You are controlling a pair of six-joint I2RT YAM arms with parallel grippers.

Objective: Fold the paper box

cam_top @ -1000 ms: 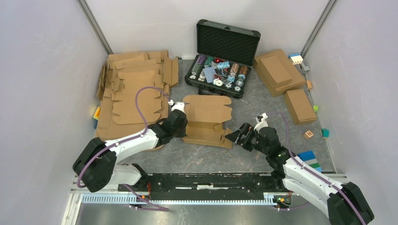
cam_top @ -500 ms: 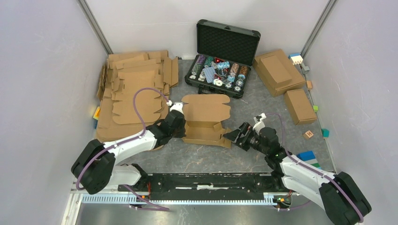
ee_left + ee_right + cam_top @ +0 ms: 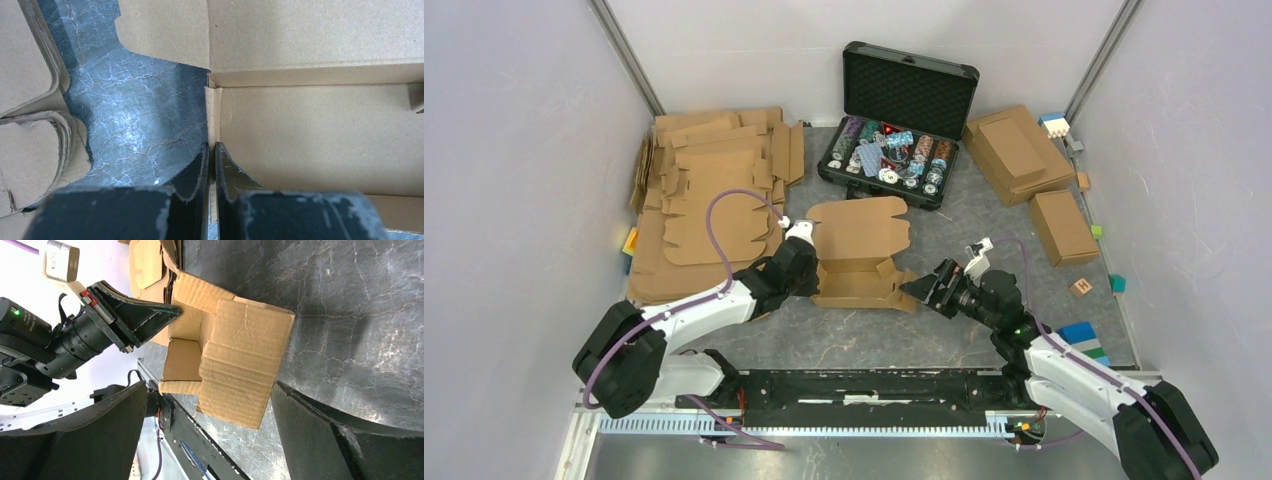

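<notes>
Paper box [image 3: 856, 262]: sitting at mid of table [image 3: 874, 345], btwn the two arms, partly formed. Front and side walls standing up, lid panel w/ rounded flaps spreading back toward black case [image 3: 904, 120].

L gripper [image 3: 212, 150]: clenching on box's left side wall, pinching thin cardboard edge btwn fingertips. One finger sitting inside the tray, the other outside over bare tabletop.

R gripper [image 3: 921, 287]: gaping wide, grasping nothing, hovering just at box's right end. In wrist view, right end wall showing btwn the spread fingers [image 3: 310, 430], w/ a gap on each side.

Stack of flat blanks [image 3: 709, 200]: lying far left, just beside L arm.

Two closed cardboard boxes [image 3: 1016, 150]: resting far right, well apart from the work.
</notes>
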